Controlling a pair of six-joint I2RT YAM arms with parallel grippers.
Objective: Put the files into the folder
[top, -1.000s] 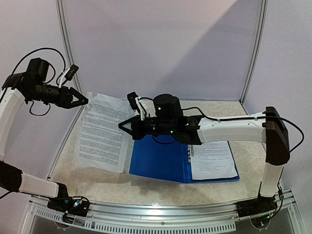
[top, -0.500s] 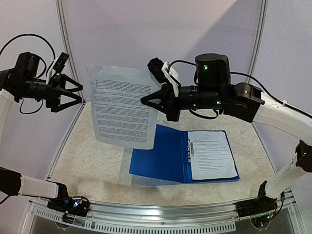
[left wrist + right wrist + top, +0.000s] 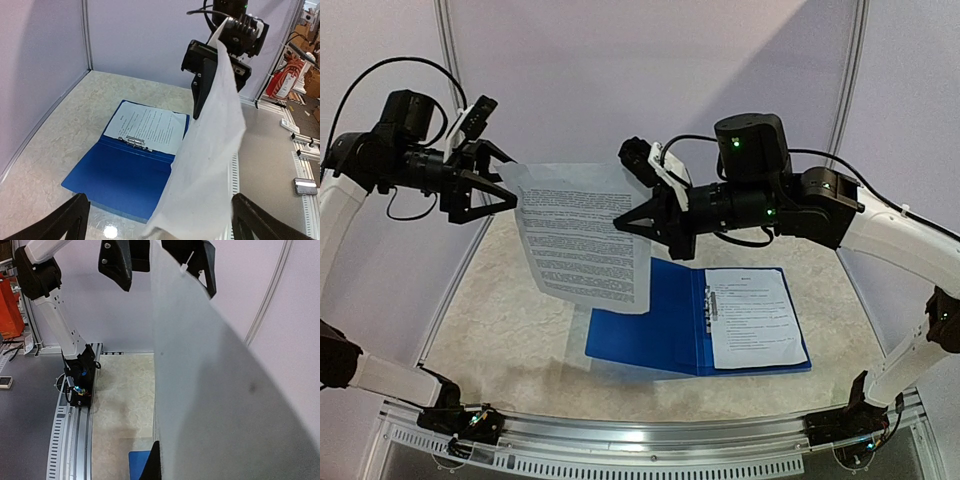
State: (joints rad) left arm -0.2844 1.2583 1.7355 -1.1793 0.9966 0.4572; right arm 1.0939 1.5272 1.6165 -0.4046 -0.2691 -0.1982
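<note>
One file, a white printed sheet (image 3: 582, 235), hangs tilted in the air above the table. My right gripper (image 3: 618, 224) is shut on its right edge. My left gripper (image 3: 514, 183) is open, its fingers above and below the sheet's upper left corner. In the left wrist view the sheet (image 3: 210, 160) reaches down between my spread left fingers (image 3: 67, 222). It fills the right wrist view (image 3: 230, 390), beside one dark right finger (image 3: 155, 467). The blue folder (image 3: 645, 325) lies open on the table. A second file (image 3: 752, 315) lies on the folder's right half, beside the metal clip (image 3: 710, 300).
Pale walls with metal posts (image 3: 448, 60) close in the left, back and right of the marbled table (image 3: 510, 340). A slotted metal rail (image 3: 640, 455) carrying both arm bases runs along the near edge. Boxes and gear (image 3: 295, 75) stand beyond the table.
The right gripper has lifted the sheet higher in the air. The left gripper has opened wide and moved right until its fingers straddle the sheet's corner.
</note>
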